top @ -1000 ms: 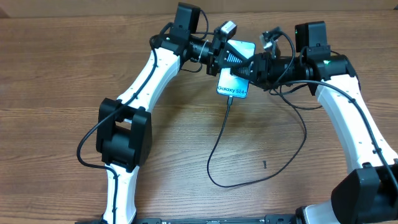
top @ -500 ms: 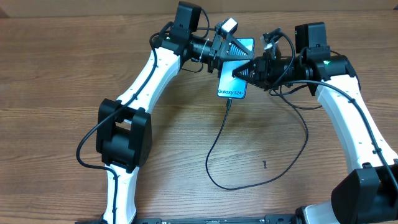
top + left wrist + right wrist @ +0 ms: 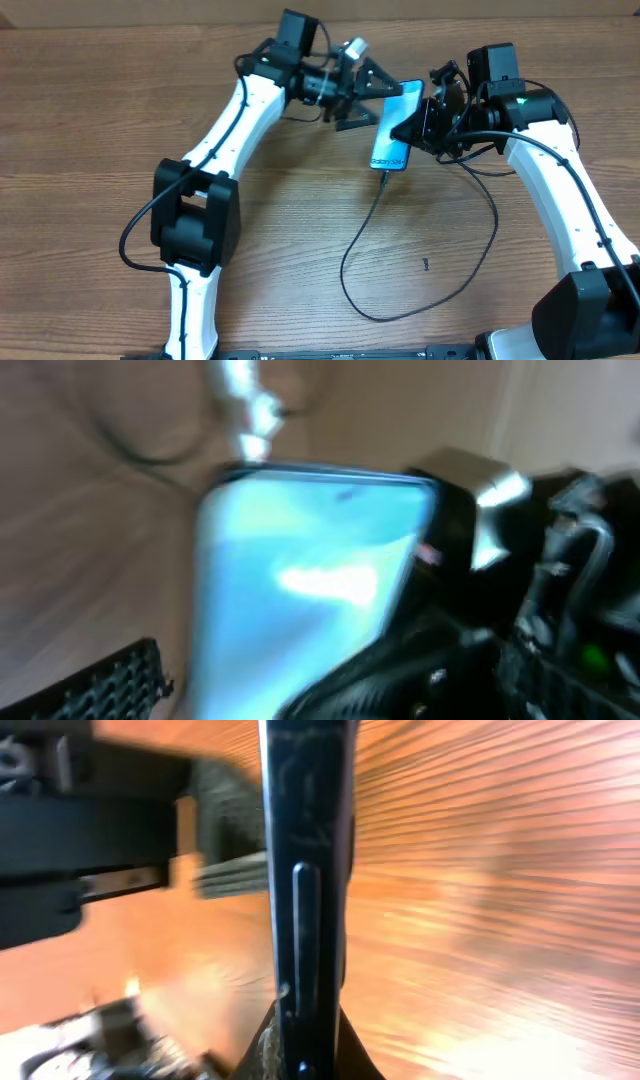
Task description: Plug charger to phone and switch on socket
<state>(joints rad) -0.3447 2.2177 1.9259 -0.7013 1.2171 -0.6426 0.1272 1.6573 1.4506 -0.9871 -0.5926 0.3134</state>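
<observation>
The phone with its lit blue screen is lifted off the wood and tilted. My right gripper is shut on its right side. In the right wrist view the phone shows edge-on, squeezed by my right gripper. The charger, a thin black cable, is plugged into the phone's lower end and loops across the table. My left gripper stands open just left of the phone, touching nothing. The middle of the left wrist view is taken up by the blurred phone screen. The socket is out of view.
The cable's loop lies on the wooden table in front of the right arm. A small dark speck sits inside the loop. My two grippers are close together at the back middle.
My left gripper opened, let go of the phone and drew back left. My right gripper closed on the phone, carried it slightly right and turned it slightly; the cable followed.
</observation>
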